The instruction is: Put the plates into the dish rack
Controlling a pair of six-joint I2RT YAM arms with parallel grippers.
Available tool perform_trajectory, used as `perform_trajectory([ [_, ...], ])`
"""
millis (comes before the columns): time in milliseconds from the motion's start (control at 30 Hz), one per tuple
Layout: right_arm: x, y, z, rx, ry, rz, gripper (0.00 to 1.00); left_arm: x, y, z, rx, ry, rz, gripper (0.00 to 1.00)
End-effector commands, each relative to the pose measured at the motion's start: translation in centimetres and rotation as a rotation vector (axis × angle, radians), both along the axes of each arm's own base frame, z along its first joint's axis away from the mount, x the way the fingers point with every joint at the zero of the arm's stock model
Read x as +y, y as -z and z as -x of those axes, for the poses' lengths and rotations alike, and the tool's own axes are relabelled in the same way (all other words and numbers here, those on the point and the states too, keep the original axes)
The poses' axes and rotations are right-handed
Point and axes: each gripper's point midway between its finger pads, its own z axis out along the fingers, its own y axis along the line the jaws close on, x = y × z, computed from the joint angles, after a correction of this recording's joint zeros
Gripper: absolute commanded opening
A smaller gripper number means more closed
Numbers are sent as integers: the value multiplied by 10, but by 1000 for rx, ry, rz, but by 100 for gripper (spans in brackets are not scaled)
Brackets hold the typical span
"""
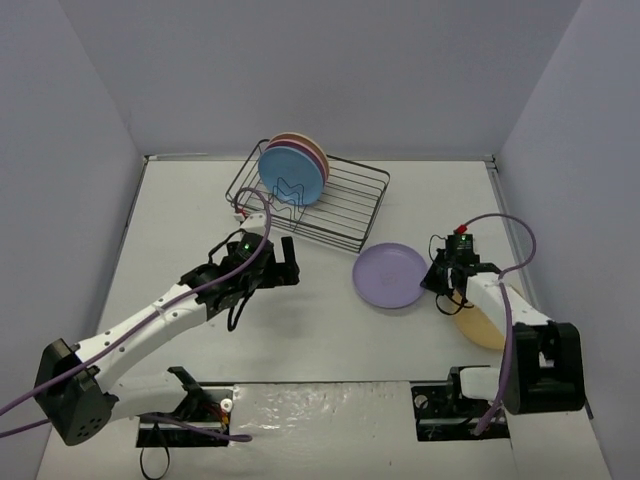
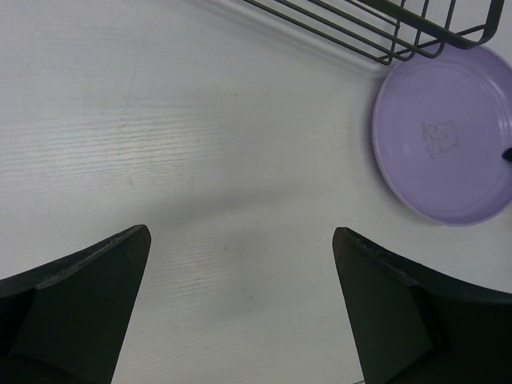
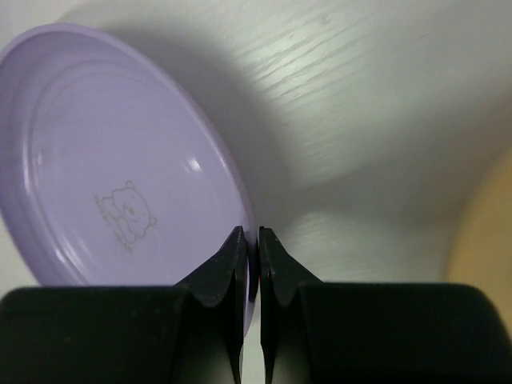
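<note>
A lilac plate (image 1: 388, 275) with a small bear print lies right of the table's centre. My right gripper (image 1: 440, 285) is shut on its right rim. In the right wrist view the two jaws pinch the rim of the lilac plate (image 3: 104, 160) at the right gripper (image 3: 250, 234). An orange-yellow plate (image 1: 480, 322) lies under the right arm. The wire dish rack (image 1: 345, 215) stands at the back with a blue plate (image 1: 290, 175) upright in its left end and pink and cream rims behind. My left gripper (image 1: 278, 262) hovers open over bare table, left of the lilac plate (image 2: 448, 136).
The rack's near corner (image 2: 376, 28) lies just beyond the lilac plate. Grey walls close the table on the left, back and right. The edge of the orange-yellow plate (image 3: 488, 232) shows at the right of the right wrist view.
</note>
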Motion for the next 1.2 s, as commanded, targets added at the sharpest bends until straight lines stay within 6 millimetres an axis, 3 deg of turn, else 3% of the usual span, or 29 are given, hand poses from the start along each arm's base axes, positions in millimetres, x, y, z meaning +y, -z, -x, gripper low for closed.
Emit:
perform_trajectory([
  [0, -60, -92, -20, -197, 188, 273, 0, 17, -14, -7, -42, -72, 16, 97],
  [100, -93, -177, -19, -331, 319, 422, 0, 35, -12, -7, -37, -129, 28, 97],
  [167, -109, -217, -14, -383, 380, 502, 0, 46, -12, -7, -33, -159, 33, 97],
  [200, -109, -233, -15, -410, 371, 512, 0, 50, -12, -8, -35, -174, 34, 97],
  [267, -105, -283, -23, -525, 344, 581, 0, 64, -8, -8, -19, -218, 33, 97],
  [400, -61, -360, -50, -765, 225, 598, 0, 84, -1, -11, 19, -284, 43, 97],
  [467, -14, -385, -65, -866, 97, 616, 0, 90, -1, -12, 24, -303, 51, 97],
  [500, -15, -394, -66, -883, 94, 664, 0, 93, -2, -13, 22, -312, 52, 97],
  [533, 25, -403, -76, -914, -5, 732, 0, 97, -1, -12, 27, -323, 50, 97],
  [567, 31, -415, -78, -942, -33, 790, 0, 99, -2, -12, 24, -329, 53, 97],
  [600, 39, -420, -79, -941, -57, 867, 0, 101, -2, -11, 25, -336, 51, 97],
  [667, 92, -432, -89, -976, -207, 1088, 0, 110, -2, -8, 29, -360, 43, 97],
  [733, 140, -431, -102, -1031, -359, 1192, 0, 115, -1, -4, 37, -377, 36, 97],
  [867, 196, -440, -113, -1172, -491, 1284, 0, 124, 2, 0, 37, -407, 28, 97],
  [1000, 258, -419, -134, -1264, -705, 1365, 0, 134, 3, 3, 41, -433, 9, 97],
  [1167, 301, -389, -161, -1264, -803, 1404, 0, 139, 1, 4, 35, -441, 8, 97],
])
